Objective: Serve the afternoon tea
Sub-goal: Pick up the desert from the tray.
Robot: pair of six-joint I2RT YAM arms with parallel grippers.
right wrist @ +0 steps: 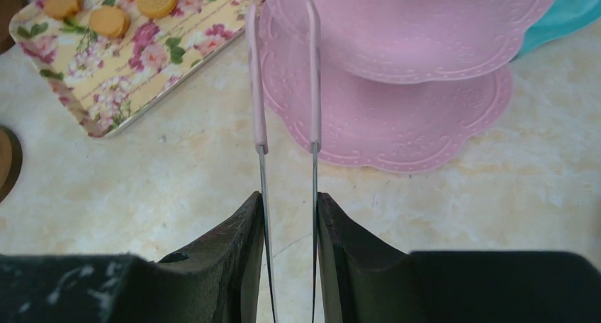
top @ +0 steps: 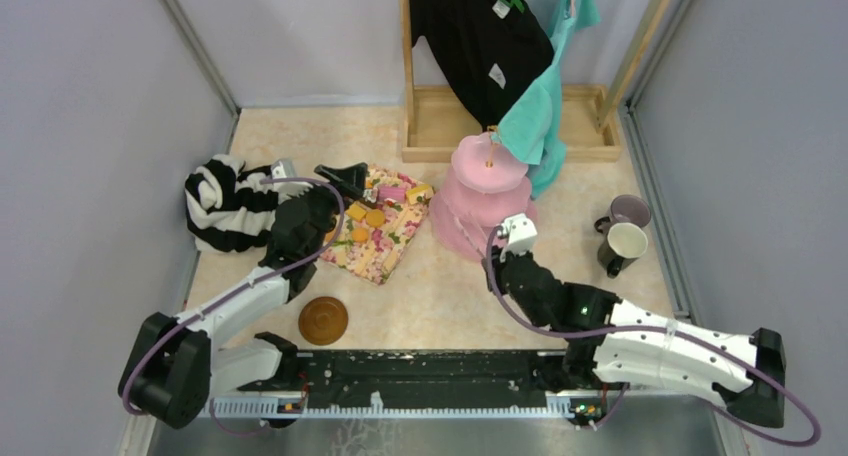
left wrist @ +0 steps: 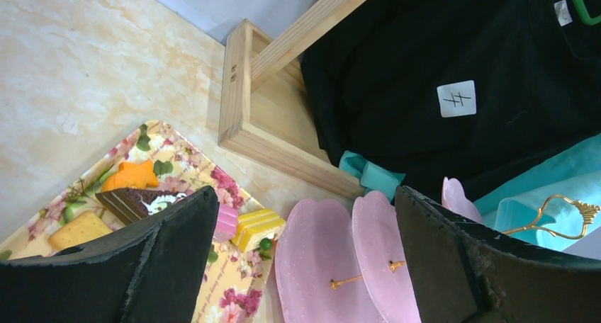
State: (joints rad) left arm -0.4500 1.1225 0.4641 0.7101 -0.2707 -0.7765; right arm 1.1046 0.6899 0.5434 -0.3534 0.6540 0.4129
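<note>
The pink three-tier cake stand (top: 487, 191) stands mid-table with bare tiers. Small orange, yellow and brown pastries (top: 365, 216) lie on a floral-print tray (top: 385, 246). My left gripper (top: 350, 181) hovers open over the tray's far end. In the left wrist view the left gripper (left wrist: 305, 224) has its jaws wide and empty, with a yellow pastry (left wrist: 256, 225) and a brown slice (left wrist: 131, 201) just beyond. My right gripper (right wrist: 289, 199) is shut on pink-tipped metal tongs (right wrist: 259, 117), whose tips reach the cake stand (right wrist: 397, 117). A lilac mug (top: 628, 211) and a cream mug (top: 622, 244) stand at the right.
A brown saucer (top: 323, 320) lies near the left arm. The striped garment (top: 225, 204) is heaped at the far left. A wooden rack (top: 440, 126) with black and teal clothes hanging stands behind the cake stand. Grey walls close in on both sides.
</note>
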